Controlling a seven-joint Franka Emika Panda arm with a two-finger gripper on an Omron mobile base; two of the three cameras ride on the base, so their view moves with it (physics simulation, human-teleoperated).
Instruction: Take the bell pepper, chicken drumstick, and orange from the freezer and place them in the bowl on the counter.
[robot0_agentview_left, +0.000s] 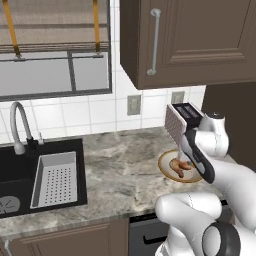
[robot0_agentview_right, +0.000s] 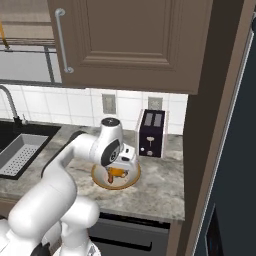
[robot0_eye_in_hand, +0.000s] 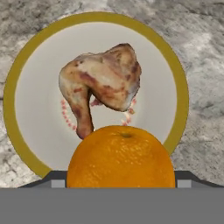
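— Gripper (robot0_eye_in_hand: 121, 186) at the bottom of the hand view: is it carrying the orange (robot0_eye_in_hand: 121, 157)?

— Yes, jaws spread wide around it, just above the bowl (robot0_eye_in_hand: 94, 19) on the counter (robot0_agentview_left: 120, 170).

— What's done?

— The chicken drumstick (robot0_eye_in_hand: 103, 83) lies mid-bowl. I judge the orange is about to join it; the bell pepper remains to fetch.

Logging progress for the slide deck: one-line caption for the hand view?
Orange close to the camera above the bowl, chicken drumstick already lying inside.
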